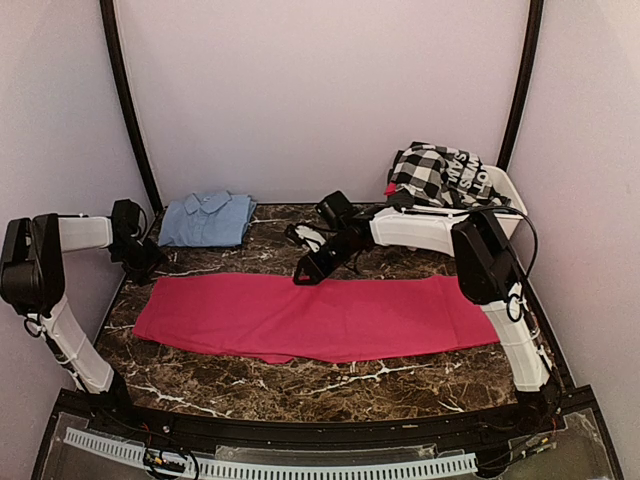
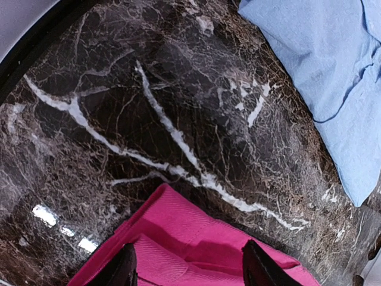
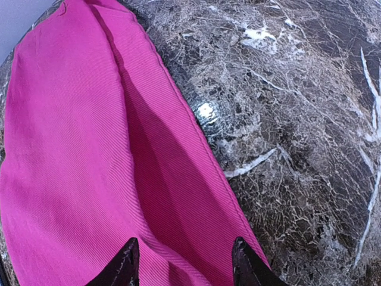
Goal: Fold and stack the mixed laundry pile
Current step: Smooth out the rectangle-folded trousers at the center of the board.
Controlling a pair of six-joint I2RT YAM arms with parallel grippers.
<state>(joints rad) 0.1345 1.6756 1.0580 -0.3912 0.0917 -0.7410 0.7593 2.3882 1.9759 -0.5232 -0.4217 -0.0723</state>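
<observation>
the long magenta-pink woven cloth (image 1: 320,318) lies flat as a wide strip across the dark veined marble table (image 1: 300,385). it is well apart from the folded light-blue collared shirt (image 1: 208,218) at the far left and from the black-and-white checked garment (image 1: 430,172) heaped in the white plastic tub (image 1: 505,190) at the far right. the left gripper (image 1: 143,258) hangs over the strip's far left corner, and the right gripper (image 1: 305,272) over its far edge near the middle. both have their fingers parted, with cloth beneath them and nothing pinched.

the step in hand looks like taking that far edge for a fold. to do it well, each pincer should come down with one finger under the hem and one on top, catching every layer where the wrist views suggest the edge is doubled. the grips should close together, lift level, and carry the edge over in one sweep, taut between them so the crease runs straight. the likely fault is catching only the top layer, which would skew the fold.
</observation>
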